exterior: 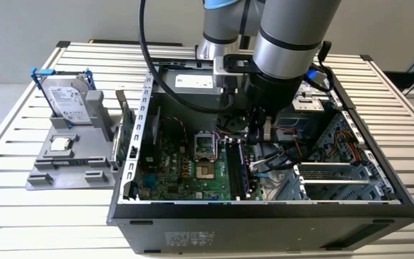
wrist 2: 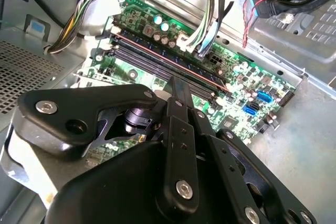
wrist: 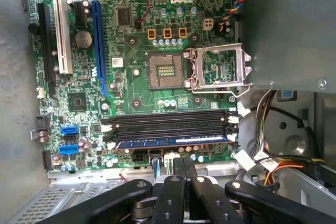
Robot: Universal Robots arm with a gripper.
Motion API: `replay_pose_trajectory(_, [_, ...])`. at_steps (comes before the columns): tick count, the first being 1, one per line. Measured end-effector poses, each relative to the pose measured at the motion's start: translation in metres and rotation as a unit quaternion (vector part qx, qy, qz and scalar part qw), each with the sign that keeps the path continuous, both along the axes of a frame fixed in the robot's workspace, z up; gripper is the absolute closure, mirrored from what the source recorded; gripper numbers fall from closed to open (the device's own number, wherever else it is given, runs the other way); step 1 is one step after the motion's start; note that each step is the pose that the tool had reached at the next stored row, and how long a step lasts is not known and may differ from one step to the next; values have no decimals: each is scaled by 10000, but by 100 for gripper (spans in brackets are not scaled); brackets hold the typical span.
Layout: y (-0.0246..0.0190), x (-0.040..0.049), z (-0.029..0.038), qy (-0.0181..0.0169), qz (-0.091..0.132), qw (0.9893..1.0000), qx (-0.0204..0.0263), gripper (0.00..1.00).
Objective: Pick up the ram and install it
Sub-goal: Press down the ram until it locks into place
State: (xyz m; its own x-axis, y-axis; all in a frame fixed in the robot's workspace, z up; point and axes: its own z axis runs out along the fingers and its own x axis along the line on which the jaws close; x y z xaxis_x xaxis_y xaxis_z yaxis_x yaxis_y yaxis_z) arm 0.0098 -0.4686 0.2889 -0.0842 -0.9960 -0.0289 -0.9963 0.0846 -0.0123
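The ram (wrist: 173, 141) is sitting seated in the black slot nearest the gripper (wrist: 184, 165) in the first wrist view, its blue edge lying level along the slot, with the white latches at both ends standing against it. In the exterior view the ram (exterior: 239, 168) is standing on edge in the motherboard (exterior: 192, 172), inside the open case (exterior: 264, 216), toward the exterior view's right of the CPU socket (exterior: 203, 145). The gripper (exterior: 260, 132) is hanging just above the far end of the ram there, reaching down into the case among loose cables. Its fingers (wrist: 176, 182) are lying pressed together with barely a seam between them, and they are gripping nothing. In the second wrist view the gripper (wrist 2: 175, 85) is pointing at the row of slots (wrist 2: 157, 59); whether the tip is touching the ram cannot be told. The other slots (wrist: 168, 121) beside the ram are lying empty. Outside the case, on the exterior view's left, a hard drive (exterior: 69, 102) in a blue frame is standing upright on a grey stand (exterior: 70, 167), and a green card (exterior: 128, 132) is standing on edge between that stand and the case wall. Everything is resting on a white slatted table (exterior: 20, 216).
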Motion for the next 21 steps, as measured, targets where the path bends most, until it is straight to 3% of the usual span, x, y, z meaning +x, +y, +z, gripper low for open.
replay_pose_trajectory(13, [0, 0, 73, 0, 63, 10000, 0, 100])
replay_pose_trajectory(21, [0, 0, 151, 0, 63, 10000, 0, 100])
